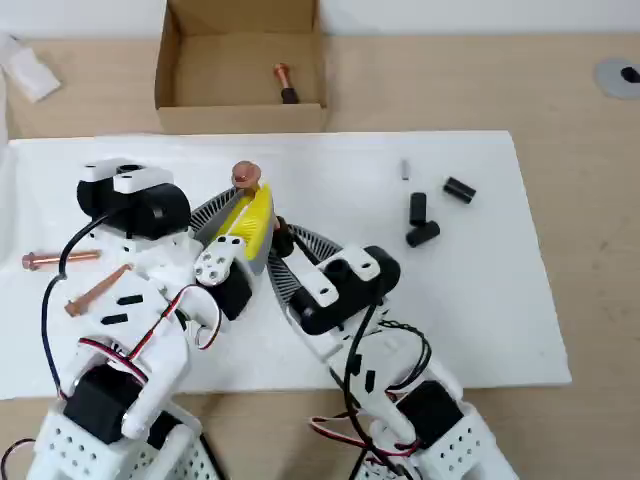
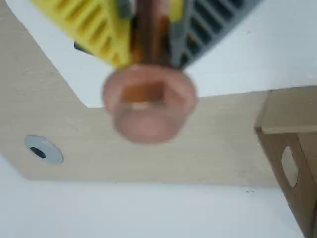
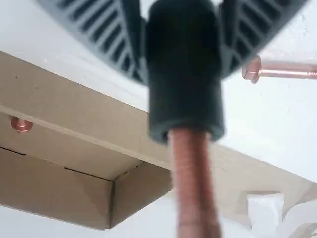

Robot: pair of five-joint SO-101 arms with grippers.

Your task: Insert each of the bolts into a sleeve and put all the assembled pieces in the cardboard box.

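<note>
- Nearest the lens stand my left arm (image 1: 150,210) and my right arm (image 1: 345,285), rising from the table edge opposite the cardboard box (image 1: 240,118). Their tips meet just in front of the box's near wall.
- Under it all is the wooden table (image 1: 590,300), and the white mat (image 1: 480,300) on it begins right at the box's near wall.
- Open at the top, the box holds a bolt with a sleeve on it (image 1: 286,83), lying toward its right side.
- On the left, my left gripper (image 2: 148,29), with one yellow finger and one grey, is clamped on the shaft of a copper bolt (image 2: 148,104). The bolt's hex head points toward the box.
- On the right, my right gripper (image 3: 183,49) is closed tight around a black sleeve (image 3: 185,89), which sits just past that bolt's other end, farther from the box.
- Where the two meet, the bolt's threaded end enters the sleeve's mouth; how deep it sits I cannot tell.
- Well to the left of the box, one loose bolt (image 1: 60,259) and a second loose bolt (image 1: 98,290) lie on the mat beside my left arm, farther from the box than my left gripper.
- Off to the right of the box, three spare sleeves (image 1: 418,208) lie close together on the mat, apart from both grippers.
</note>
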